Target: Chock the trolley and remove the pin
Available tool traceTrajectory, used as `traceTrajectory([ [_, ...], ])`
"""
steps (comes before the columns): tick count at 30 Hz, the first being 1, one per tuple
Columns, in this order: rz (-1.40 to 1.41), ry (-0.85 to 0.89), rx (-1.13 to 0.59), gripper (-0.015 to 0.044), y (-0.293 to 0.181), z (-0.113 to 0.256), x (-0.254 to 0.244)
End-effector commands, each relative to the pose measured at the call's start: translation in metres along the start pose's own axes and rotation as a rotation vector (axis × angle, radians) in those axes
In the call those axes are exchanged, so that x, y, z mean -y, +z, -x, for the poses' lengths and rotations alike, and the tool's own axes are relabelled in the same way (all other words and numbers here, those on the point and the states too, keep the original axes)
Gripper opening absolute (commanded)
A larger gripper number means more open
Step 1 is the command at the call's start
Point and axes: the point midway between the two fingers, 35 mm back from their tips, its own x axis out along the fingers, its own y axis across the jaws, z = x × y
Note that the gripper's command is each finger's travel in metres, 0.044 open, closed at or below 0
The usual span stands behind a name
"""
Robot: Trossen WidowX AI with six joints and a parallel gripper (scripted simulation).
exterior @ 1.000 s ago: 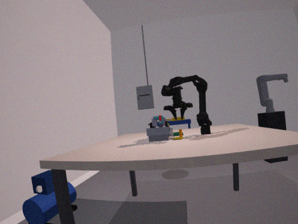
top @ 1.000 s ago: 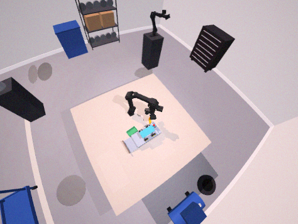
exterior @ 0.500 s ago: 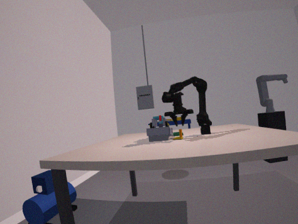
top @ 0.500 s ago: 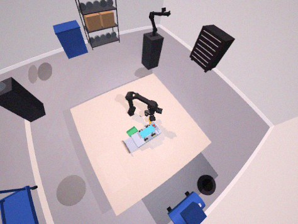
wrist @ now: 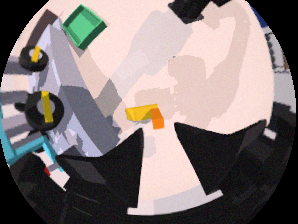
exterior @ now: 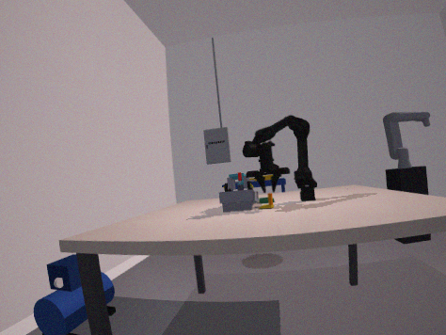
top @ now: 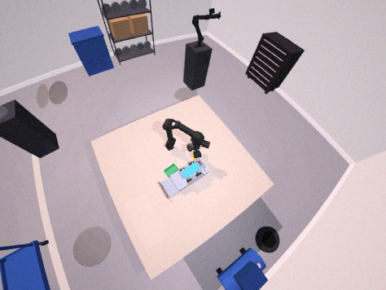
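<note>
The cyan trolley (top: 190,170) (wrist: 7,150) stands on the grey ramp (top: 176,182) (exterior: 237,199) (wrist: 75,95). The red pin head (top: 199,162) (exterior: 239,176) (wrist: 47,171) shows at its uphill end. The yellow chock (top: 195,156) (exterior: 266,206) (wrist: 141,112) rests on the table beside the ramp, its orange handle (exterior: 270,199) (wrist: 157,119) upright; its black base cannot be made out. My gripper (exterior: 269,190) (wrist: 158,128) is partly open, pointing down, with its fingertips just above the handle and nothing held. The green tray (top: 171,169) (exterior: 266,200) (wrist: 84,26) lies beside the ramp's lower part.
The ramp's side and the trolley's near wheels (wrist: 44,111) (wrist: 34,58) are close to one finger. The arm's base (top: 170,144) (exterior: 308,192) stands on the table (top: 134,204) (exterior: 165,231). Shelves, cabinets and another arm are far off, around the room.
</note>
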Motion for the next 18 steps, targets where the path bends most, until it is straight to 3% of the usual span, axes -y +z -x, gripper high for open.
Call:
traceTrajectory([
  [1, -0.005, -0.001, 0.014, 0.019, 0.0027, -0.0091, 0.0004],
  [18, -0.005, -0.001, 0.014, 0.019, 0.0035, -0.019, 0.0006],
])
